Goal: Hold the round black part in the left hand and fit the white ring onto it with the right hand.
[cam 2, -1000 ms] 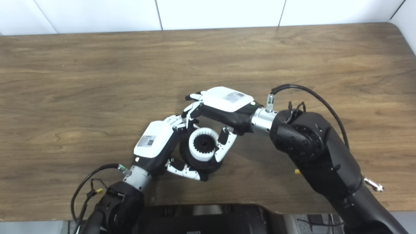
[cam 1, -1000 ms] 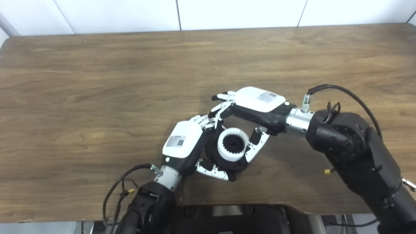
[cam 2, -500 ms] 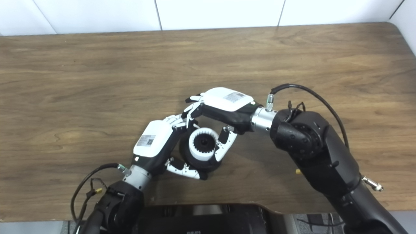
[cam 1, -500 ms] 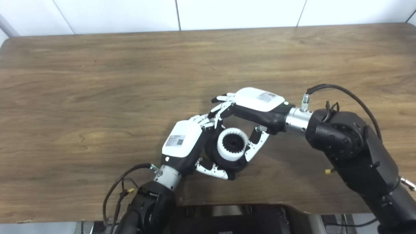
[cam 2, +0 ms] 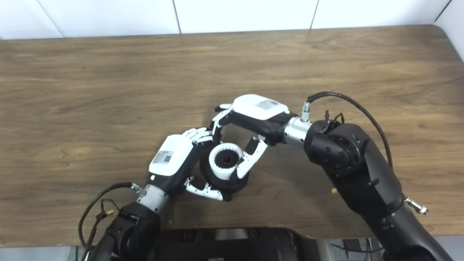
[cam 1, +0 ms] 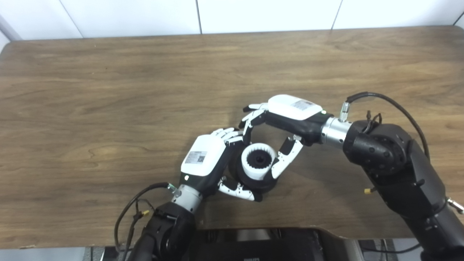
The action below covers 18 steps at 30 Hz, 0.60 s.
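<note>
Near the front of the bench (cam 1: 108, 90), the left robot hand (cam 1: 214, 159) gripped the black part (cam 1: 253, 183) to steady it. The white ring (cam 1: 259, 166) sat on it; the right robot hand (cam 1: 281, 125) arched over, fingers spread, thumb beside the ring.

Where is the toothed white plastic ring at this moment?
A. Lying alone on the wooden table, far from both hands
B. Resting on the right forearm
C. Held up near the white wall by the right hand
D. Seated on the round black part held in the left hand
D: the toothed white plastic ring sits on the round black part, which the left hand grips, with the right hand arched over it, thumb beside the ring.
</note>
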### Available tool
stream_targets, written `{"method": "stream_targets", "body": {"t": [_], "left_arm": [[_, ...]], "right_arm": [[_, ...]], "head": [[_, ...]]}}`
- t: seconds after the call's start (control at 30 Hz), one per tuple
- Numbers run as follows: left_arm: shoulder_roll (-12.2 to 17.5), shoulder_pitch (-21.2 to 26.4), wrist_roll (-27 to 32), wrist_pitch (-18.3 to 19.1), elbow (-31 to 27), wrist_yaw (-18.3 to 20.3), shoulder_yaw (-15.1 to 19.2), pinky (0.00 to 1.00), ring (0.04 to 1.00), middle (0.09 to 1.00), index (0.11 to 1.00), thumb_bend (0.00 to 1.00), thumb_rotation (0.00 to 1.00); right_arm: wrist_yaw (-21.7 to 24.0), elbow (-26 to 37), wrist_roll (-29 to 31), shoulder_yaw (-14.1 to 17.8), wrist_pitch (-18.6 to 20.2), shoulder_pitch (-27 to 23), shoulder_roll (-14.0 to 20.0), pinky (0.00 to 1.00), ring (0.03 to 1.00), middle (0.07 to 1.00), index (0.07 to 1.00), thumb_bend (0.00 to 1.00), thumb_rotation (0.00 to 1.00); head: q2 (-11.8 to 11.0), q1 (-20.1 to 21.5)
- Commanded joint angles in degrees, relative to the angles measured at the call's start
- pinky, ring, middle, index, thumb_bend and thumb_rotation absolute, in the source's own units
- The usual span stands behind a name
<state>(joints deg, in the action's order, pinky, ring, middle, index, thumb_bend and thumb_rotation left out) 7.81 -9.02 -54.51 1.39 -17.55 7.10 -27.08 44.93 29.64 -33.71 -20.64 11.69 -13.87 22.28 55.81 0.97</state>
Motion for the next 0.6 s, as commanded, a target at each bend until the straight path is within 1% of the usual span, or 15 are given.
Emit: {"method": "stream_targets", "body": {"t": [0.0, 0.27, 0.57], "left_arm": [[0.2, 0.0, 0.1, -0.1, 0.9, 0.7, -0.3, 0.87, 0.874, 0.822, 0.562, 0.84, 0.19], [0.6, 0.0, 0.5, -0.5, 1.9, 0.1, -0.2, 0.86, 0.873, 0.821, 0.561, 0.84, 0.19], [0.8, -0.1, 0.9, -0.6, 2.3, -0.2, -0.1, 0.86, 0.875, 0.822, 0.559, 0.85, 0.18]], "right_arm": [[-0.6, 2.8, 1.4, 1.3, 1.0, -3.3, -0.3, 0.94, 0.958, 0.825, 0.646, 1.00, 0.39], [-0.7, 4.6, 2.8, 1.9, 3.1, -5.0, 0.2, 0.91, 0.961, 0.846, 0.646, 1.00, 0.42], [-0.4, 5.5, 4.0, 2.8, 5.5, -6.6, 1.2, 0.91, 0.966, 0.873, 0.653, 1.00, 0.41]], "head": [[-0.1, 0.0], [-1.2, 0.3], [-2.1, 0.7]]}}
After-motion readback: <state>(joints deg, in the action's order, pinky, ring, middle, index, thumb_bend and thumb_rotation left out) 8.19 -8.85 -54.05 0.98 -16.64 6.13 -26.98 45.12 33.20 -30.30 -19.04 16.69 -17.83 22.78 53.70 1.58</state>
